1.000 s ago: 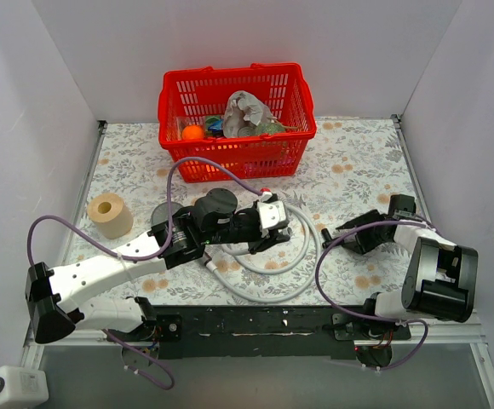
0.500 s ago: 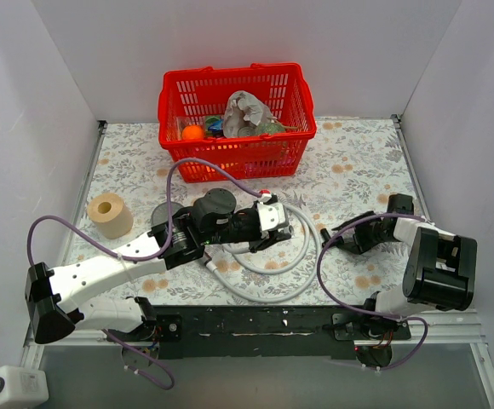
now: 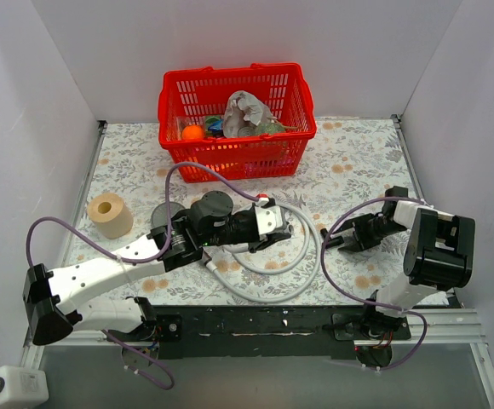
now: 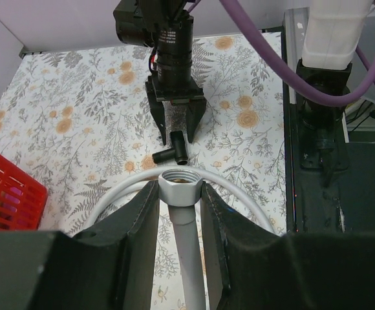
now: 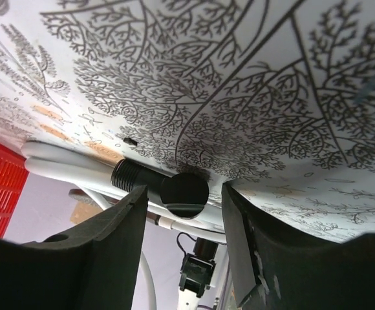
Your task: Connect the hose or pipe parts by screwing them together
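Left gripper (image 4: pixel 179 191) holds the hose (image 4: pixel 189 265) end; right gripper (image 5: pixel 183 188) straddles the black elbow fitting (image 4: pixel 176 147).

Nearest, the left gripper is clamped on the light-grey hose at its end nut (image 4: pixel 180 179), whose threaded mouth faces the right arm. Just beyond, the right gripper stands with its jaws apart on either side of the black elbow fitting, which lies on the flowered tablecloth (image 4: pixel 77 129) and is not pinched. The pick-up looks like the step in hand. Close squarely on one straight leg and leave the mating end free. Then line it up with the nut's axis before turning, or the threads may cross. Which leg is threaded is unclear. Farther back, a round grey disc (image 3: pixel 163 213), probably the shower head's face, is half hidden by the left forearm (image 3: pixel 111 266), and only its handle's lower end shows.
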Tool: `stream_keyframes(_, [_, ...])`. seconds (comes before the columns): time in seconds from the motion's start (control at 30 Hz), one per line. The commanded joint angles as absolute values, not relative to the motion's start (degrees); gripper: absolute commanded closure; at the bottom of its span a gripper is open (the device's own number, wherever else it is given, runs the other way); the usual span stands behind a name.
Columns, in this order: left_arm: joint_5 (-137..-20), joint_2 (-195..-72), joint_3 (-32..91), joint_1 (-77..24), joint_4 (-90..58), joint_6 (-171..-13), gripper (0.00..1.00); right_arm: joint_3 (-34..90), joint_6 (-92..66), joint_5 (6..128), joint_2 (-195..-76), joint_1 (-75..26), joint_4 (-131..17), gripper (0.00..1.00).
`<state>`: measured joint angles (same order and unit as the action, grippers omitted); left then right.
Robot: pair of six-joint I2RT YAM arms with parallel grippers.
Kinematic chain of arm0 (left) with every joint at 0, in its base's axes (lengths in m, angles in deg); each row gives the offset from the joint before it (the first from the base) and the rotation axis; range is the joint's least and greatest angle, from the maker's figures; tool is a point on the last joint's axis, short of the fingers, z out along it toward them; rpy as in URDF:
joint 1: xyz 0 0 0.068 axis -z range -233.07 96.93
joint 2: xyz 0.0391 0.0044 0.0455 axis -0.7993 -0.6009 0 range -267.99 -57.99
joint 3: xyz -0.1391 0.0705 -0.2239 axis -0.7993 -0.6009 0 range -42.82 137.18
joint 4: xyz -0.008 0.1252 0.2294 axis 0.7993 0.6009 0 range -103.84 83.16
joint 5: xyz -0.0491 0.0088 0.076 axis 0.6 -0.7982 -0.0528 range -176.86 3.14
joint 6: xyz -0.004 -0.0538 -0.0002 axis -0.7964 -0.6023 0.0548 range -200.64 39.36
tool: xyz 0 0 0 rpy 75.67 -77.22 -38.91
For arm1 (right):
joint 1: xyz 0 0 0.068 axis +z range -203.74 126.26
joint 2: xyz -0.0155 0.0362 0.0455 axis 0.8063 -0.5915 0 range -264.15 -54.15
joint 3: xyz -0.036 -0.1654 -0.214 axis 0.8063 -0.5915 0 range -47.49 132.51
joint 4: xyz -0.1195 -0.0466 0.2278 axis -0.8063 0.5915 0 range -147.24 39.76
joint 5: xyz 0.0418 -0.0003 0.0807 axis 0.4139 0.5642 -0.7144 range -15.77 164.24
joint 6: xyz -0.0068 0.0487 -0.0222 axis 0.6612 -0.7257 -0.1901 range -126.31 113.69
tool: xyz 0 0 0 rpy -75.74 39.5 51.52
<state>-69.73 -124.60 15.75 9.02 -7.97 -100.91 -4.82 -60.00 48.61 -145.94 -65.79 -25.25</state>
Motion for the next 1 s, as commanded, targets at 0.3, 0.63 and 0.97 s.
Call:
stream_keyframes(0.3, [-67.78,-119.69,17.12,9.16,-8.74,-98.57,1.00,-3.02,-65.19,68.88,-153.55,-61.30,-14.96,0.48])
stream_keyframes(0.63, [-64.80,-116.09,20.37,9.16,-8.21,-101.20,1.00,-0.56,-64.76,66.23,-149.61,-57.26,-19.79,0.99])
stream_keyframes(0.97, [-61.80,-109.85,28.90,9.16,-2.33,-107.17,1.00,5.08,-55.79,86.36,-127.59,-37.14,-17.41,0.99])
